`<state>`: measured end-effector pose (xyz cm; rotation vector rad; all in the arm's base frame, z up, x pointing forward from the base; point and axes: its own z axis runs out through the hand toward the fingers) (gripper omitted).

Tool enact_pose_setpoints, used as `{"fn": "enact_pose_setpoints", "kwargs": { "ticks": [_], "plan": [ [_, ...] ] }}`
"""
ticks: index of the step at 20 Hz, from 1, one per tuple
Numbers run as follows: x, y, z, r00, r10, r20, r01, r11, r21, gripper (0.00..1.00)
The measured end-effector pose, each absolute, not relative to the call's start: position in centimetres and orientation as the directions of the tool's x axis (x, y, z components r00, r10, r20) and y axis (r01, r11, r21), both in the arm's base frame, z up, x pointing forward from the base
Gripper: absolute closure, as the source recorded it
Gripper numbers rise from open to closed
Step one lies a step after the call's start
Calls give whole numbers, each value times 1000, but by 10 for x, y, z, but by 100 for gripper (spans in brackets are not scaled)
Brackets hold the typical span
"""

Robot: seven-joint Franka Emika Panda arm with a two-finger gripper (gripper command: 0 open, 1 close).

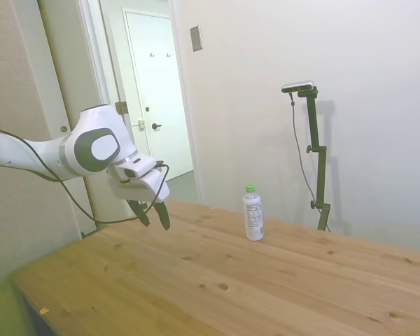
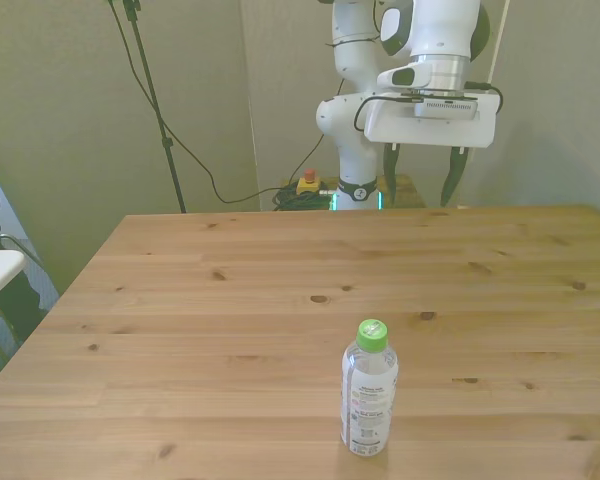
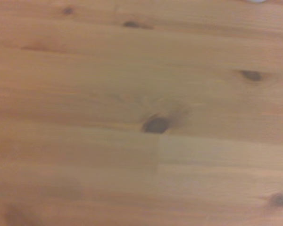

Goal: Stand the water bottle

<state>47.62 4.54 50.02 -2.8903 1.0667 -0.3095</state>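
Wooden table (image 2: 230,300) filled the lower frame. White arm's gripper (image 1: 154,213) hung at left in the side view, fingers spread, holding nothing. Water bottle (image 2: 368,402) stood upright at bottom center of the front view, green cap up; label print too small to read.

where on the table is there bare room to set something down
Nearly all of the wooden table is bare. The widest patch lies between the upright water bottle and the far edge under the open gripper. Only the bottle's own spot is taken.
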Motion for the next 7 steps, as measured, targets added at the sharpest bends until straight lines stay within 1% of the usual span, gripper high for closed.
{"fn": "enact_pose_setpoints", "kwargs": {
  "ticks": [5, 7],
  "plan": [
    [458, 61, 484, 865, -502, 4, -502, -864, -37, 0],
    [455, 57, 482, 876, -481, -19, -482, -876, -17, 0]
  ]
}}
